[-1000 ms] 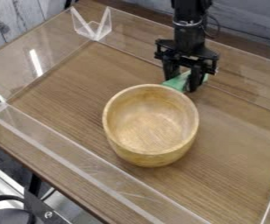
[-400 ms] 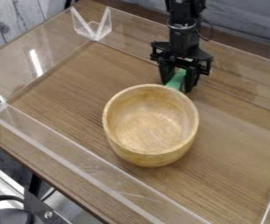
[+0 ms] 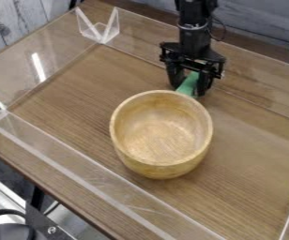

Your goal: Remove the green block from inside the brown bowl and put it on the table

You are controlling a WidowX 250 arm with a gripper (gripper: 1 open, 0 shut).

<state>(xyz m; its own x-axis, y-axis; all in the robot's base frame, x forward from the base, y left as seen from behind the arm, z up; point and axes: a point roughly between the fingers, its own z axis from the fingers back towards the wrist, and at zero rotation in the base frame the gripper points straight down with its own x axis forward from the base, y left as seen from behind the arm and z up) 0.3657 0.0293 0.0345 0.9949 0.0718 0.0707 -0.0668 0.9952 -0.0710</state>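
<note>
The brown bowl (image 3: 161, 132) stands in the middle of the table (image 3: 72, 89), and its inside is empty. The green block (image 3: 185, 86) is just behind the bowl's far rim, low at the tabletop. It sits between the black fingers of my gripper (image 3: 192, 86), which points straight down over it. The fingers straddle the block, but at this size I cannot see whether they press on it or stand off it. The block's lower end is partly hidden by the bowl rim and the fingers.
Clear acrylic walls (image 3: 59, 159) border the tabletop on all sides. A clear corner piece (image 3: 97, 26) stands at the back left. Bare wood lies left and right of the bowl.
The gripper and the green block have shifted slightly left and back. The bowl has not moved.
</note>
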